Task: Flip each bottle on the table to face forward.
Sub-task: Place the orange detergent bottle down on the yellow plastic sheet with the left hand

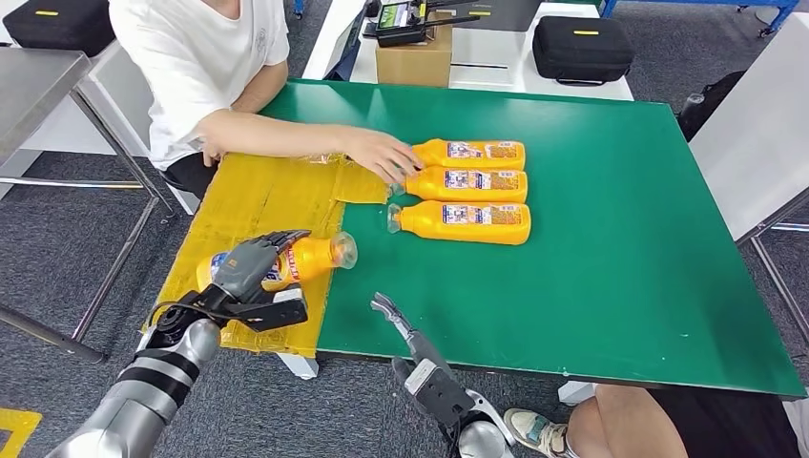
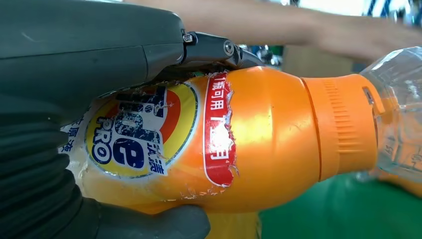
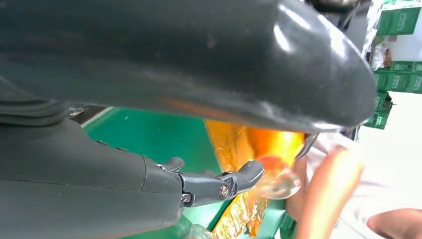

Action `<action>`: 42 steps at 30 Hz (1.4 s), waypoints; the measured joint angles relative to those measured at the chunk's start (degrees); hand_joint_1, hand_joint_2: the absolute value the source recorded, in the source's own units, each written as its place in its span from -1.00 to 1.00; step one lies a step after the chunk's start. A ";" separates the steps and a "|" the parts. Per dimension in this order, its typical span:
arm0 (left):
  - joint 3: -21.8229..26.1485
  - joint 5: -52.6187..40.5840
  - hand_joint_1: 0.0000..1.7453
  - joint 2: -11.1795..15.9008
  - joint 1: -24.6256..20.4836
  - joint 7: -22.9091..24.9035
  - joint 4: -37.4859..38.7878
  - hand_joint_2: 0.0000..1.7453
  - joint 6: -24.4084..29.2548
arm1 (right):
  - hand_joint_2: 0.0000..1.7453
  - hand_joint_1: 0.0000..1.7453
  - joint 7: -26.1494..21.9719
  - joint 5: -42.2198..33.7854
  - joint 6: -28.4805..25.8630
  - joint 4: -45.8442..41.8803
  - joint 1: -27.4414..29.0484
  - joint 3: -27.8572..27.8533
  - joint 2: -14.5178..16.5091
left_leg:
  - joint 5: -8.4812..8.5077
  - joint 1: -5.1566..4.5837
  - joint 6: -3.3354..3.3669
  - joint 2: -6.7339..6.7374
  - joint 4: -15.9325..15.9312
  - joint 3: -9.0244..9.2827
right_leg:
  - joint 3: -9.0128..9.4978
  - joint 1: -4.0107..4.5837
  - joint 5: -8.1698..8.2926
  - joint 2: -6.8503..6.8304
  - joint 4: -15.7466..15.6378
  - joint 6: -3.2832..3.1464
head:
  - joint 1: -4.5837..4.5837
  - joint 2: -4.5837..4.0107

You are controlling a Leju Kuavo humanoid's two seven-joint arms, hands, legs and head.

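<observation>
My left hand [image 1: 250, 267] grips an orange bottle [image 1: 310, 258] lying on its side over the yellow sheet [image 1: 258, 191], its clear cap pointing right. In the left wrist view the bottle [image 2: 259, 134] shows its worn front label between the fingers and thumb of the left hand [image 2: 74, 74]. Three more orange bottles [image 1: 467, 184] lie in a row on the green table [image 1: 620, 267], labels up, caps to the left. My right hand [image 1: 410, 348] hovers at the table's front edge with its fingers [image 3: 219, 181] stretched out and nothing in it.
A person in a white shirt reaches across the table, a hand [image 1: 382, 153] at the caps of the far bottles. Behind stand a cardboard box [image 1: 415, 57] and a black case [image 1: 582, 48]. Another person's shoe [image 1: 534, 429] shows at the front right.
</observation>
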 joint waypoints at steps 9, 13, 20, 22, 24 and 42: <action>-8.89 -4.13 0.95 -0.51 -7.48 2.40 11.08 1.00 -3.74 | -1.00 -1.00 -0.10 -0.20 -0.25 0.02 0.01 -0.03 0.01 | 0.00 -0.01 0.00 0.01 0.00 0.01 | 0.02 0.00 0.00 0.00 0.00 0.00 | 0.00 0.00; -11.46 -3.92 -0.63 -0.60 -9.08 1.76 14.39 1.00 -4.94 | -1.00 -1.00 -0.10 -0.22 -0.30 0.02 0.02 -0.04 -0.01 | 0.00 0.00 0.00 0.06 0.00 0.10 | 0.08 0.00 0.00 0.02 0.01 0.00 | -0.01 -0.01; -14.29 -2.88 -1.00 -1.22 -12.11 4.37 19.14 1.00 -9.17 | -1.00 -1.00 -0.10 -0.21 -0.44 0.04 0.02 -0.05 -0.02 | 0.01 0.00 -0.02 0.05 0.00 0.24 | 0.26 0.00 0.00 0.02 0.03 0.00 | 0.00 0.00; -14.52 -1.11 -1.00 -1.28 -12.96 4.04 20.35 1.00 -10.74 | -1.00 -1.00 -0.10 -0.18 -0.47 0.06 0.03 -0.06 -0.03 | 0.01 0.00 -0.02 0.06 -0.01 0.29 | 0.31 0.00 0.00 0.03 0.03 0.00 | -0.01 0.00; -14.25 2.24 -1.00 -1.30 -13.52 2.36 21.26 1.00 -12.59 | -1.00 -1.00 -0.10 -0.15 -0.54 0.19 0.02 -0.07 -0.05 | 0.01 0.00 -0.02 0.03 -0.01 0.32 | 0.36 0.00 0.00 0.02 0.03 0.00 | -0.01 0.00; -0.64 37.54 -1.00 -2.21 -3.63 -7.22 9.18 1.00 -22.56 | 0.00 -1.00 -3.01 2.37 -8.36 -0.14 1.39 -0.34 -0.72 | 0.01 -0.01 -0.02 0.09 0.00 0.31 | 0.25 -0.01 0.00 0.06 0.02 0.00 | -0.01 0.00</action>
